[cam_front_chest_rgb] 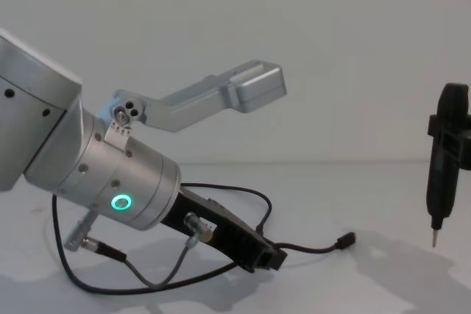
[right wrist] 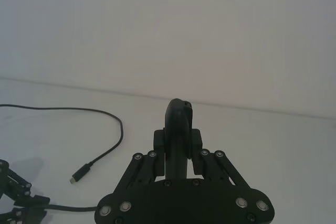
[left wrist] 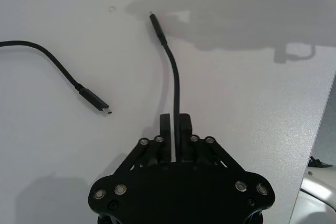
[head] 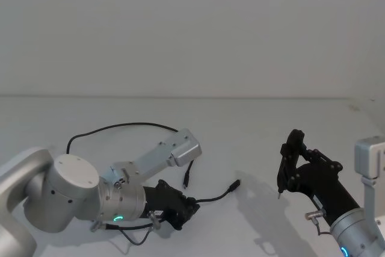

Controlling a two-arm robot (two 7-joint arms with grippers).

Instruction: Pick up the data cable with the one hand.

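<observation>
The data cable (head: 120, 126) is a thin black line arcing over the white table, one plug (head: 186, 179) lying loose near my left arm. My left gripper (head: 187, 209) sits low over the table, shut on the cable a short way behind its other plug (head: 236, 183). In the left wrist view the cable (left wrist: 176, 77) runs straight out from between the closed fingers (left wrist: 184, 129), and the loose plug (left wrist: 97, 103) lies off to the side. The chest view shows the left gripper (cam_front_chest_rgb: 268, 259) with the cable (cam_front_chest_rgb: 309, 248) trailing right. My right gripper (head: 295, 170) hovers at the right, shut on a dark pen-shaped tool (cam_front_chest_rgb: 447, 159).
A grey lead with a silver plug (cam_front_chest_rgb: 147, 279) loops under my left wrist. The table (head: 252, 130) is bare white up to the back wall. The tool's thin tip (cam_front_chest_rgb: 434, 240) hangs above the table, right of the cable's plug (cam_front_chest_rgb: 346, 240).
</observation>
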